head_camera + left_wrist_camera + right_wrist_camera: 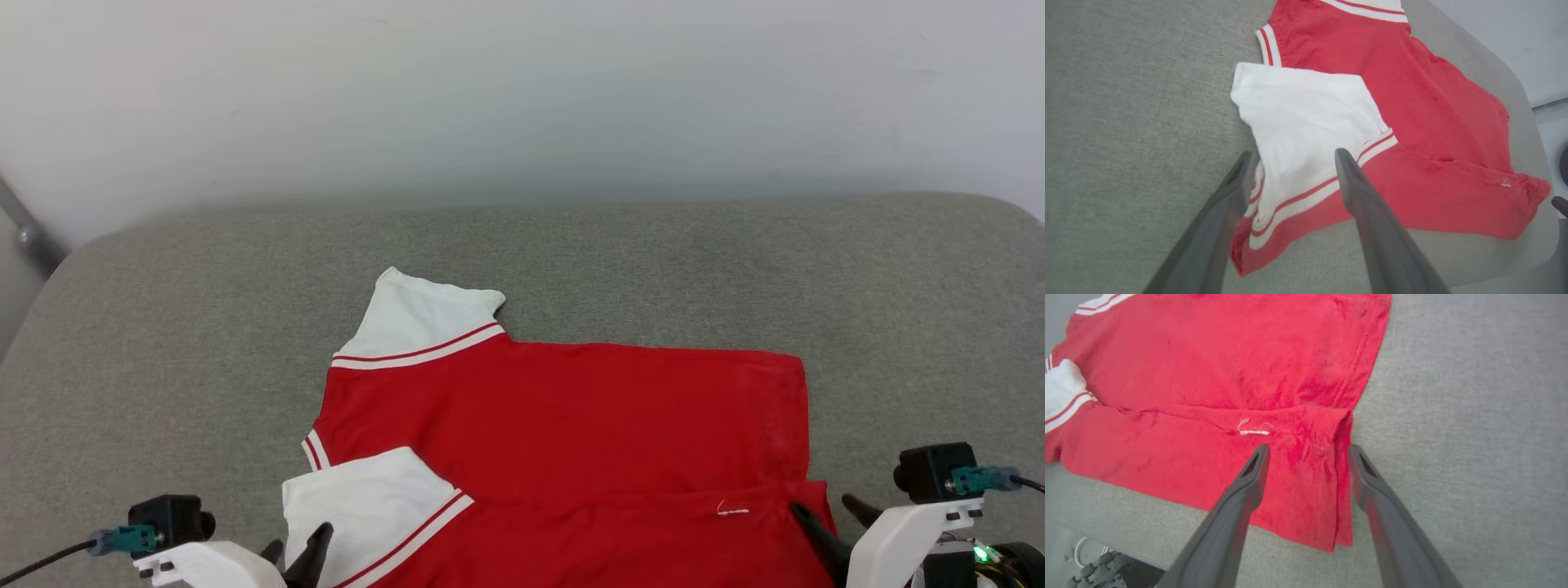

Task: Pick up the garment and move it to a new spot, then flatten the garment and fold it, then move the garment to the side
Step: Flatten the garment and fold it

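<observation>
Snagging is the chief hazard on the left. The left gripper (pixel 298 551) stands with its fingers apart astride the striped trim of the near white sleeve (pixel 367 498), holding nothing. If it draws away low, a fingertip could catch the cuff and drag the fold open.

The garment (pixel 571 425) lies flat on the grey padded surface (pixel 163 327), sleeves to the left and hem to the right, with its near long side folded up over the body.

At the right, the right gripper (pixel 823 505) is likewise spread and empty, with a finger on either side of the folded hem corner, just by a loose white thread (pixel 1253 430). A tip hooked in that thread or under the doubled hem would pull the flap askew.

For moving, there is broad bare surface left of the sleeves, a wide band between the garment's far edge and the wall (pixel 522 82), and open ground right of the hem. The near side is tight: the flap lies close to the surface's front edge, so a pull toward the robot could spill cloth over it.
</observation>
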Tool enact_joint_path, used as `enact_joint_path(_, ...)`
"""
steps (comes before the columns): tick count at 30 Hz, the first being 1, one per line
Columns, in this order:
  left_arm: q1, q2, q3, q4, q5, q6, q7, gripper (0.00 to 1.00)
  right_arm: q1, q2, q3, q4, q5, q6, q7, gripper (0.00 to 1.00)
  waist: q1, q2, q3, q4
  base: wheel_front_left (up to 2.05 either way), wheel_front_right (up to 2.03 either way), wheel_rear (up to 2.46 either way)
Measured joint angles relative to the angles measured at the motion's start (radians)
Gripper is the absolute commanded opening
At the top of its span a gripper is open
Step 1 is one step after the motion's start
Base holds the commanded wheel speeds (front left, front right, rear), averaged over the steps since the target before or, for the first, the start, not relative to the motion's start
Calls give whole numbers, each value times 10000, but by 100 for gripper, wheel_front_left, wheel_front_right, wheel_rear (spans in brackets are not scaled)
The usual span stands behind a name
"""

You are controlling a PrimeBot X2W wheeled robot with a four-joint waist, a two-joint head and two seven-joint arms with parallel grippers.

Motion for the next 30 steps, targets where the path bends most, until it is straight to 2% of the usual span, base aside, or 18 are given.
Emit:
enact_joint_path(8, -1139, -81, 368, 100, 719, -351, -1423, 100, -96, 692, -500, -612, -1129, -2, -2771, 100, 0, 0, -16, -442, 0, 0, 0)
enact_joint_path(13, -2187, -190, 474, 272, 1373, -470, -2353, 100, -439, 1014, -577, -1137, -1634, 0, -3799, 100, 0, 0, 98, -767, 0, 0, 0)
enact_joint_path(18, -3847, -84, 658, 926, 1733, -811, -2832, 100, -1133, 1258, -596, -1781, -2059, 0, -4510, 100, 1, 0, 735, -1075, 0, 0, 0)
enact_joint_path(25, -6195, 307, 708, 2023, 1749, -1350, -2266, 100, -1942, 1494, -585, -2253, -2282, 0, -4913, 100, 3, 0, 2089, -1407, 0, 0, 0)
enact_joint_path(30, -7856, 796, 650, 2901, 1406, -1833, -1030, 100, -2255, 1603, -548, -2366, -2378, 0, -4974, 100, 3, 0, 3144, -1629, 0, 0, 0)
